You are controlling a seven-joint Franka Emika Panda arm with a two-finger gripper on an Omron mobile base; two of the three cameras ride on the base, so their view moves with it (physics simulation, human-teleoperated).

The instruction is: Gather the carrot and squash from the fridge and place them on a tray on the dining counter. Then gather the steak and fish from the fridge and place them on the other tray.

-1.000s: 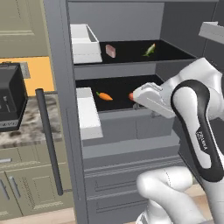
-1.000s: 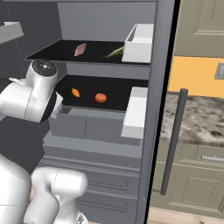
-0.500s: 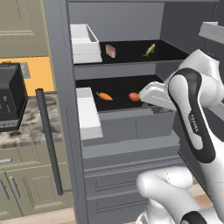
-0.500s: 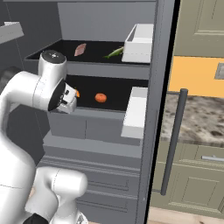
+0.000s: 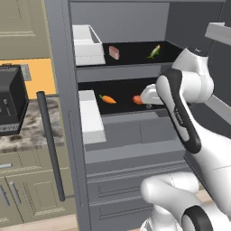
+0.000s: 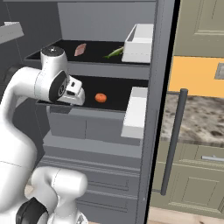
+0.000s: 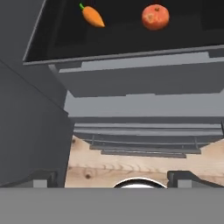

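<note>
The orange carrot (image 5: 107, 99) lies on the fridge's lower black shelf, left of the red round squash (image 5: 137, 99). On the upper shelf lie the pink steak (image 5: 113, 53) and the green fish (image 5: 154, 51). From the right base I see the steak (image 6: 80, 49), the fish (image 6: 113, 53) and the squash (image 6: 101, 97). My gripper (image 5: 151, 95) hangs at the lower shelf's front edge, right of the squash, open and empty. In the hand view the carrot (image 7: 92, 15) and the squash (image 7: 155, 16) sit at the top, far from my gripper (image 7: 114, 180). The fish is out of view there.
The open fridge door (image 5: 63, 113) with its white bins (image 5: 88, 45) stands to the left, its long dark handle (image 5: 49, 149) facing the counter. Grey drawer fronts (image 7: 140, 83) sit under the lower shelf. A black toaster (image 5: 11, 106) stands on the stone counter.
My elbow has swung up and back while the hand has stayed at the lower shelf's front edge and turned. The food has not moved.
</note>
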